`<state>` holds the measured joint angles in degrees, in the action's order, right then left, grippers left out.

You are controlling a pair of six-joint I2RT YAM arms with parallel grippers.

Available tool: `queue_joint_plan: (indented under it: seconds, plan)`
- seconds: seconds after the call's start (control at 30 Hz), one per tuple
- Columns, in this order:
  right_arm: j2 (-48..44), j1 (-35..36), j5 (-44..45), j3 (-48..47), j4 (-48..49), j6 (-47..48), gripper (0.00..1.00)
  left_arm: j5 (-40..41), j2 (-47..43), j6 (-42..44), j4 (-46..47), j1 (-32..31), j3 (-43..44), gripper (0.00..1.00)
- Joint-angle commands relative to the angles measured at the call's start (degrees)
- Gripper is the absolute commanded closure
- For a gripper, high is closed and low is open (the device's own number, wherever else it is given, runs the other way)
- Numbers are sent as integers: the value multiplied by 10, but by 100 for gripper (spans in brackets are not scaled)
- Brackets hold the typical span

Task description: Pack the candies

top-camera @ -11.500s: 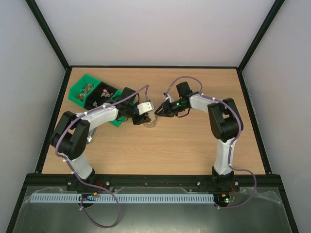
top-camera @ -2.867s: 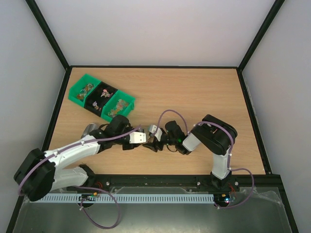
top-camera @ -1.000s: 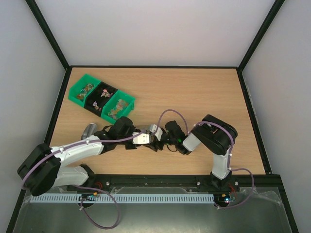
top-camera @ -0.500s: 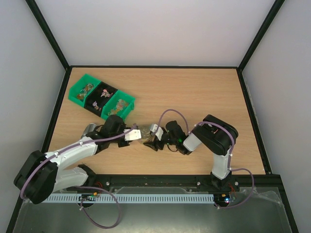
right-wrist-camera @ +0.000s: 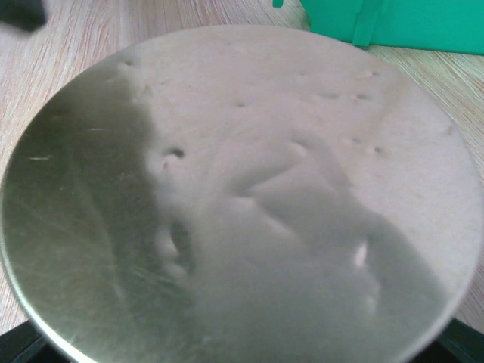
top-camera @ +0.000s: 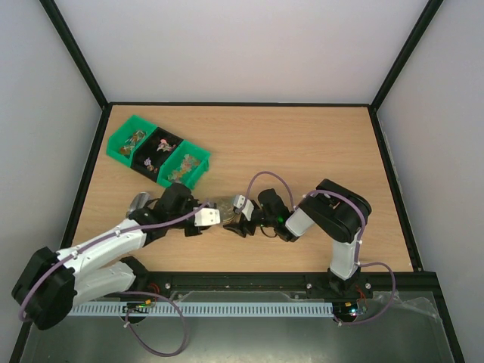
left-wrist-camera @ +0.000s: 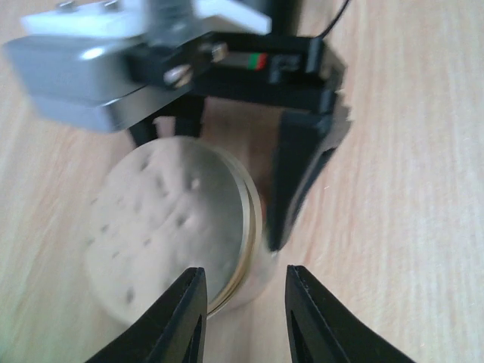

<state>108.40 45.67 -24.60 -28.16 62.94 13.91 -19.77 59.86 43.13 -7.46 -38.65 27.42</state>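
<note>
My right tool is clamped on the jar, a black finger on either side of the glass just under the round whitish lid that sits on its mouth. My left tool has its fingers apart with nothing caught between them. The lid's near rim lies just beyond that gap, and I can't tell whether either fingertip touches it.

The jar is close to the near edge of the tabletop, about midway along it. It sits between the tools, left tool on its left and right tool on its right, so neither arm is really the nearer.

What I'm watching is this: the lid lies straight ahead of the left tool and is wider than the gap between its fingers. The jar's long axis runs through the lid, whose face is turned up towards the left wrist camera. Whether the jar is upright or slightly tilted, I can't settle. I judge any twist or press must work about that axis while the right tool braces the glass.

The candies I can see lie loose in the three compartments of the green bin near the far-left corner, well apart from both tools. They are too small to tell which way any one points, and the lid hides what the jar holds
</note>
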Motion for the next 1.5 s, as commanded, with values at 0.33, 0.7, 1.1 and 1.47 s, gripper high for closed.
queue_joint_plan:
  seconds: [0.33,0.7,1.1,1.47]
  plan:
    - [-1,5,-17,3,-58,25,67,58,120,3,62,-43,57,68]
    - [-15,5,-21,24,-67,46,68,101,93,51,34,54,20,74]
    - [-9,5,-11,14,-65,8,68,-26,16,72,-44,47,35,65]
    - [0,5,-11,4,-62,0,68,-15,123,-21,59,-47,77,58]
